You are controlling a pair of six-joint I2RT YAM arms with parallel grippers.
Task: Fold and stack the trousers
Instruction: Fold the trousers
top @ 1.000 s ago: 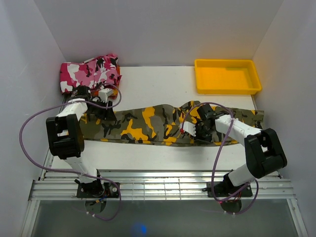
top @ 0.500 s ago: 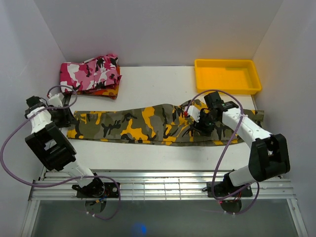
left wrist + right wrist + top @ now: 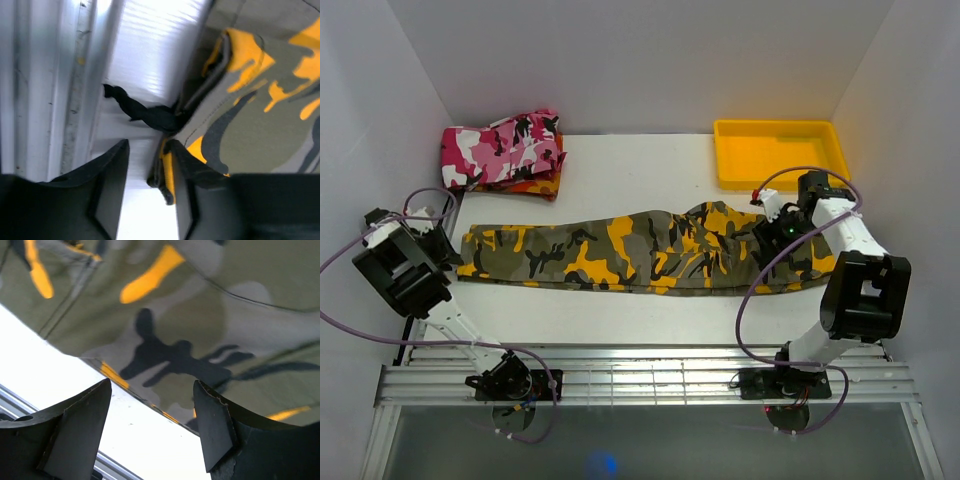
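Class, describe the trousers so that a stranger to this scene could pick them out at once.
On the white table, the trousers are the one long garment stretched left to right across the middle. They are olive, orange and black camouflage, unlike the folded pink camouflage garment at the far left corner.

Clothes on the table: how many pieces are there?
3. The olive camouflage trousers stretched across the middle; a pink camouflage garment at far left, atop a red-orange garment peeking out beneath. More may be hidden.

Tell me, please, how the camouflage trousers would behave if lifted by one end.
Probably floppy: the trousers lie flat and wrinkled, so the rest would sag. Probably grippy: its cloth by the left pincer looks matte.
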